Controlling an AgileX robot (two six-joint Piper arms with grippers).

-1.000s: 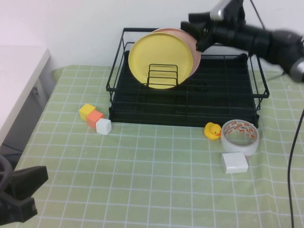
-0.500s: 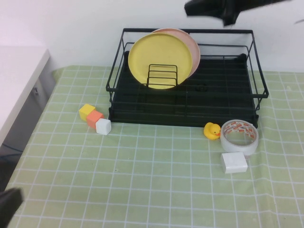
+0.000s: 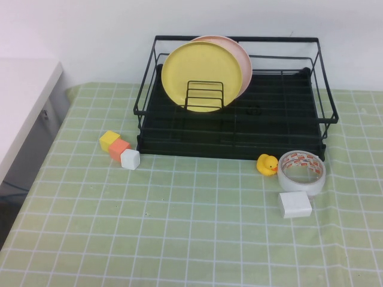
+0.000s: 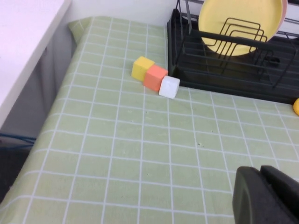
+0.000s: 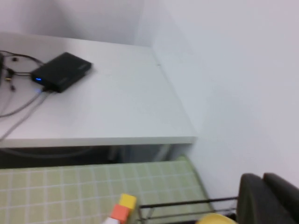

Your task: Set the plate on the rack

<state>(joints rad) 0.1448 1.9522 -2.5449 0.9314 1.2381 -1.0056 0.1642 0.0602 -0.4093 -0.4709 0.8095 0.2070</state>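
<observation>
The yellow plate (image 3: 202,76) stands upright in the black wire rack (image 3: 287,119), behind a small wire divider and leaning on a pale pink plate (image 3: 242,57). Neither arm shows in the high view. In the left wrist view my left gripper (image 4: 260,173) is shut and empty over the green checked cloth, well in front of the rack (image 4: 224,70) and the plate (image 4: 238,23). In the right wrist view my right gripper (image 5: 262,179) is shut and empty, raised beside the white wall, with the plate's rim (image 5: 215,219) and a rack wire (image 5: 187,203) just below it.
Yellow, orange and white blocks (image 3: 119,149) lie left of the rack. A rubber duck (image 3: 267,164), a tape roll (image 3: 302,171) and a white box (image 3: 295,204) sit at the front right. A white desk (image 3: 24,101) at the left carries a black box (image 5: 61,71).
My right arm has lifted away from the rack's back rim and left the high view, its gripper closing. My left arm has drawn out of the lower left corner. The plates stayed put.
</observation>
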